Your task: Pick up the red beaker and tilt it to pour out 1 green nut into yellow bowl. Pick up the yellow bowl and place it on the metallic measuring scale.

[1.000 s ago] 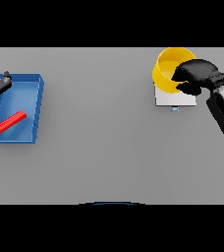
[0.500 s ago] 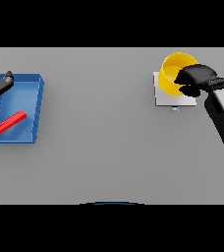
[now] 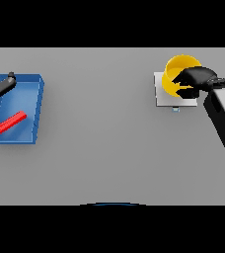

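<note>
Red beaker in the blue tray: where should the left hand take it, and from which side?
Grip the red beaker around its middle, coming from above. It lies on its side, slanted across the blue tray, whose walls would probably block a sideways reach. The left hand shows at the tray's far-left corner, so it is already near.
</note>
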Motion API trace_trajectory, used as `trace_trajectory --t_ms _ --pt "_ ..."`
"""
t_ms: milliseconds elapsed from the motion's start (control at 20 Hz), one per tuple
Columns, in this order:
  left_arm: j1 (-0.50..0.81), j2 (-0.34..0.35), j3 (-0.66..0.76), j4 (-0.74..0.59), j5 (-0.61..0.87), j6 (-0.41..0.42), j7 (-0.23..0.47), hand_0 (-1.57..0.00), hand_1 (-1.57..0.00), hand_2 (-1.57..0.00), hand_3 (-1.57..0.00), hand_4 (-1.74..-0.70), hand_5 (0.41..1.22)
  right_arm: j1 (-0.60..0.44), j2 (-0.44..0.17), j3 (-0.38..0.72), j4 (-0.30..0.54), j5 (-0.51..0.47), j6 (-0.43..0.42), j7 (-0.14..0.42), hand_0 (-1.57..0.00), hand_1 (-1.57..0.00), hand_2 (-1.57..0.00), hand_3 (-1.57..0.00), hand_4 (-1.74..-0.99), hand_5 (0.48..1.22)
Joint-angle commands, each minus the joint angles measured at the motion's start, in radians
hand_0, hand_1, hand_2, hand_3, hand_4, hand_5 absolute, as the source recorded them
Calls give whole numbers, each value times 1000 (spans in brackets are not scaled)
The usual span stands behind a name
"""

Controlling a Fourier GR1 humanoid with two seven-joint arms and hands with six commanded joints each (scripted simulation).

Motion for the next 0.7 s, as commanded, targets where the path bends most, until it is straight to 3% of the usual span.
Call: trace_trajectory --t_ms 0,100,250,400,650 --pt "3 9 7 -2 7 -5 -3 1 1 1 1 -815 744 -4 1 0 11 -1 6 -13 -975 -866 -954 -762 -1504 983" --pt "-18 -12 -4 20 -4 -9 0 1 1 1 1 -809 742 -9 -1 2 21 -1 24 -19 -624 -554 -694 -670 -1444 887" --pt "-23 -24 4 45 -1 -6 -22 1 1 1 1 -809 739 -10 6 8 34 5 18 -28 -319 -283 -449 -572 -1397 799" --pt "-18 -21 2 36 -4 -2 -22 1 1 1 1 -812 736 -21 4 21 51 17 22 -57 -163 -144 -288 -475 -1356 755" --pt "-17 -15 7 31 3 -6 -24 1 1 1 1 -821 734 -51 25 36 119 42 7 -85 -53 -47 -115 -348 -1308 733"
